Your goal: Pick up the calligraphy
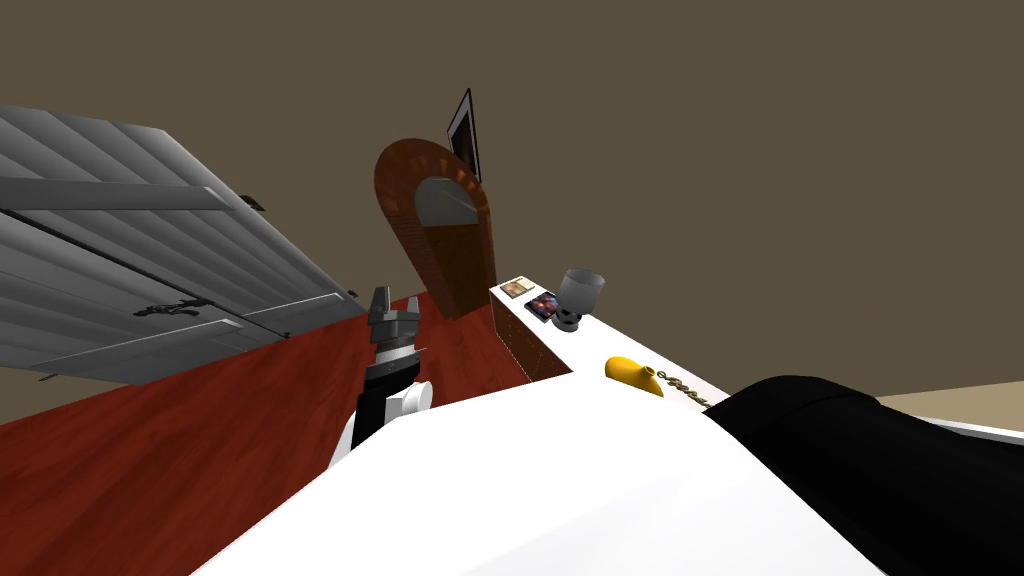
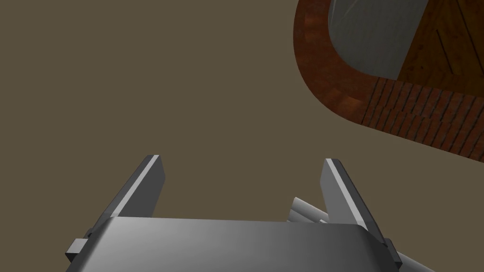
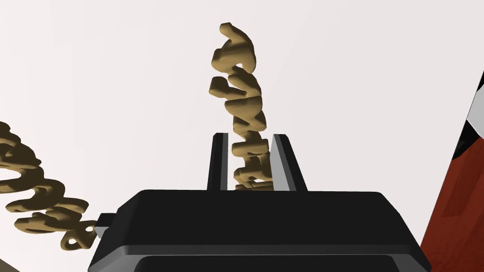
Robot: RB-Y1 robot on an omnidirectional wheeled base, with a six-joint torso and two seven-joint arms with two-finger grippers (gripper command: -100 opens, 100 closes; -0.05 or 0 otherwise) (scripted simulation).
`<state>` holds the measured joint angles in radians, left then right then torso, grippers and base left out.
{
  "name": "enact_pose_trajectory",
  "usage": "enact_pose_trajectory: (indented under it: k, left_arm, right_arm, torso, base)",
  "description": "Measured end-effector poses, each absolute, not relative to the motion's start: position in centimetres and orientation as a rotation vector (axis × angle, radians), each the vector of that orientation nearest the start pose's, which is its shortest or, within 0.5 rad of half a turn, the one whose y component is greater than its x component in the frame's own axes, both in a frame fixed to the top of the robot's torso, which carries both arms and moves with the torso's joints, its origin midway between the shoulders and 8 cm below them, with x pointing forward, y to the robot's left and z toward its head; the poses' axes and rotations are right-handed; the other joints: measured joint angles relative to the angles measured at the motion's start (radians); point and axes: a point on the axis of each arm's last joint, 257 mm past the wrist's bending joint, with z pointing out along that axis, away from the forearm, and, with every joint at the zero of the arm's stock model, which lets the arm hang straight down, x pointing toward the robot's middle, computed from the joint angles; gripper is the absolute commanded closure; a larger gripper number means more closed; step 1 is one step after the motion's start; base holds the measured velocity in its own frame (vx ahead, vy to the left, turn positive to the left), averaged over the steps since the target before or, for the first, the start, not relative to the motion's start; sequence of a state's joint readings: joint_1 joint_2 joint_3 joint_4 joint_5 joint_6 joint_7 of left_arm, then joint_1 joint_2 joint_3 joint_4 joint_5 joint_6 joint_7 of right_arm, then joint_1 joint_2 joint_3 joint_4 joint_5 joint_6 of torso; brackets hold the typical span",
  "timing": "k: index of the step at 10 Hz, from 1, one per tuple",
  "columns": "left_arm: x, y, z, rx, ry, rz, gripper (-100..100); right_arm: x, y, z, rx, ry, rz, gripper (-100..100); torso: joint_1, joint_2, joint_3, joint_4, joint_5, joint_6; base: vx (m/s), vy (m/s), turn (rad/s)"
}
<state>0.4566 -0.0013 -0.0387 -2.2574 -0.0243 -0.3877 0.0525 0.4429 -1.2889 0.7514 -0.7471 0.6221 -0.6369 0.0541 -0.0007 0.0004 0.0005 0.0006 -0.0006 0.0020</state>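
Far left, a grey slatted door (image 1: 130, 270) stands at the edge of the red wooden floor (image 1: 180, 470). The left gripper (image 1: 396, 300) (image 2: 242, 174) hangs above that floor, short of the arched brick fireplace (image 1: 440, 225); its jaws are spread wide with nothing between them.

Right of the fireplace runs a white ledge (image 1: 610, 345). On it, in order, are two small pictures (image 1: 518, 288), a clear goblet (image 1: 578, 298) and a yellow object (image 1: 632, 374).

Right wrist view: the right gripper (image 3: 249, 137) is at the ledge's white top (image 3: 118, 71). The calligraphy (image 3: 241, 85), a tan strip of raised script, runs lengthwise between the two fingers (image 3: 283, 160), which pinch it from both sides at its near end; the rest extends beyond the tips. Whether it is touching the top cannot be told. A second tan script piece (image 3: 38, 189) sits on the white top, apart from the held one, beside the gripper body.
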Motion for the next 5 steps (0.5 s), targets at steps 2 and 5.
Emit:
enact_pose_trajectory:
  k: [2, 5]
  left_arm:
    - [37.2, 26.2, 0.6, -0.748, 0.678, -1.366, 0]
    - [37.2, 26.2, 0.6, -0.748, 0.678, -1.366, 0]
  right_arm:
    - [-4.2, -66.9, -45.0, -0.325, 3.114, -0.070, 100]
    - [-3.3, -67.9, -43.5, -0.339, 3.112, -0.068, 0]
  torso:
    - [0.000, 0.000, 0.000, 0.000, 0.000, 0.000]
    - [0.002, 0.000, 0.000, 0.000, 0.000, 0.000]
  base:
    - [-0.002, 0.010, -0.041]
    - [-0.004, 0.017, -0.032]
